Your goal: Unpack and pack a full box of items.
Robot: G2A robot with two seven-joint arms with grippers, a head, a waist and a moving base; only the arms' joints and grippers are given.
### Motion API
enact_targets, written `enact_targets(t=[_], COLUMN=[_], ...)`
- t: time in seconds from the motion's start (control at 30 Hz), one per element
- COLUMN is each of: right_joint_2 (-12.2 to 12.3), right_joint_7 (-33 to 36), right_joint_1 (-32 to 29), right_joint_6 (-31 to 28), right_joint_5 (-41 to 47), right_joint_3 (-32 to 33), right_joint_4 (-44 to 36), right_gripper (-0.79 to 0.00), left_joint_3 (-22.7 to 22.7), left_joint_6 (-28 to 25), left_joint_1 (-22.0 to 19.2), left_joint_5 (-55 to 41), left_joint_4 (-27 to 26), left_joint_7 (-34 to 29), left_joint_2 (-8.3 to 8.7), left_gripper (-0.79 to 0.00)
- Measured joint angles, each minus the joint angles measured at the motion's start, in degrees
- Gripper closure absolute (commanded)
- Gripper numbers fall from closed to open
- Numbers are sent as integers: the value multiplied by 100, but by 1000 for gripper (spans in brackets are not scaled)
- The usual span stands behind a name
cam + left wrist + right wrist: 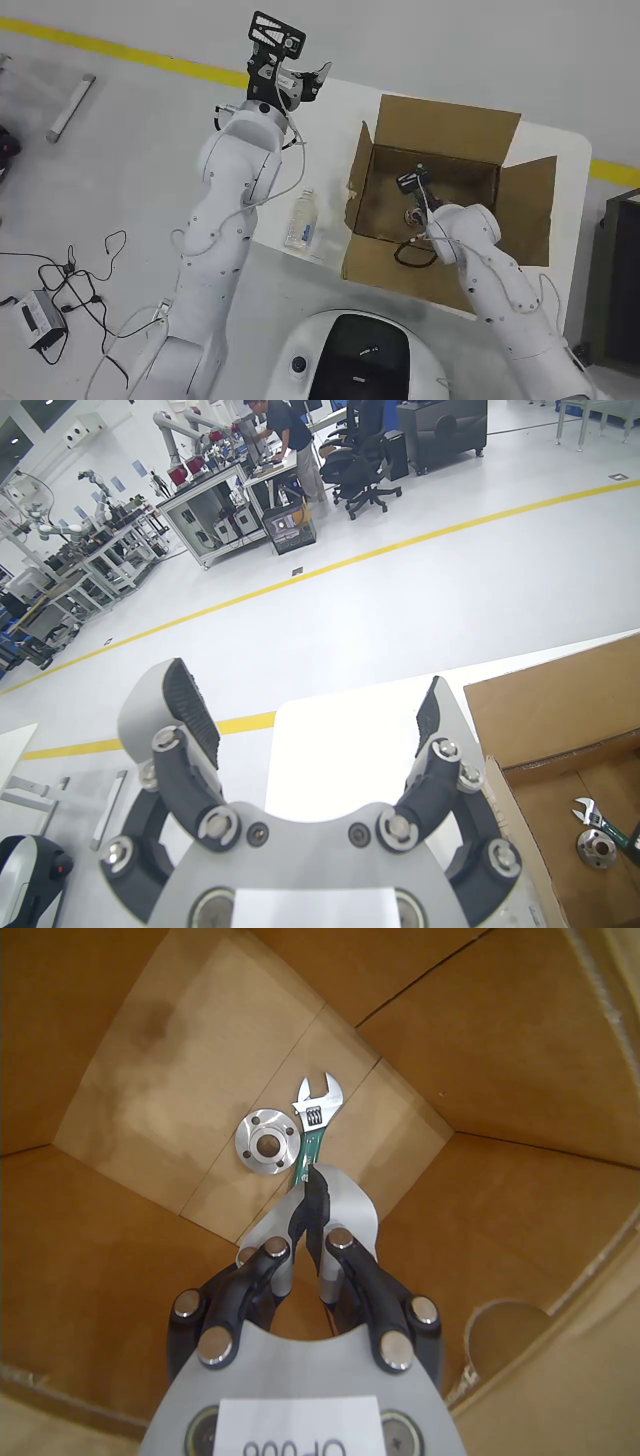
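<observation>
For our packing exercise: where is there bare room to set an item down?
Free: table between bottle and far edge, beside box; box floor corners. Crowded: mid-floor, where right pincer grips wrench beside flange.

Open-topped box (445, 125), walls close round wrench (320, 1113) and flange (267, 1142), bottle (302, 220) outside

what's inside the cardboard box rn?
A green-handled wrench and a metal flange lie on the box floor; the right gripper is shut on the wrench handle. The floor under the gripper is covered.
</observation>
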Motion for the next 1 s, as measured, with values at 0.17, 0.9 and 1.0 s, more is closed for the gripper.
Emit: enact_targets(t=[0.17, 0.9, 1.0], right_joint_2=[-63, -257, -293], right_joint_7=[-45, -580, -633], right_joint_1=[160, 298, 357], right_joint_6=[-86, -35, -6], right_joint_5=[68, 145, 168], right_joint_3=[-102, -270, -301], right_joint_4=[264, 1199, 1369], right_gripper=[-357, -351, -336], left_joint_3=[0, 0, 0], left_joint_6=[0, 0, 0], left_joint_1=[0, 0, 0], left_joint_5=[0, 0, 0], left_joint_4=[0, 0, 0], left_joint_7=[0, 0, 0], left_joint_2=[0, 0, 0], left_gripper=[-785, -785, -785])
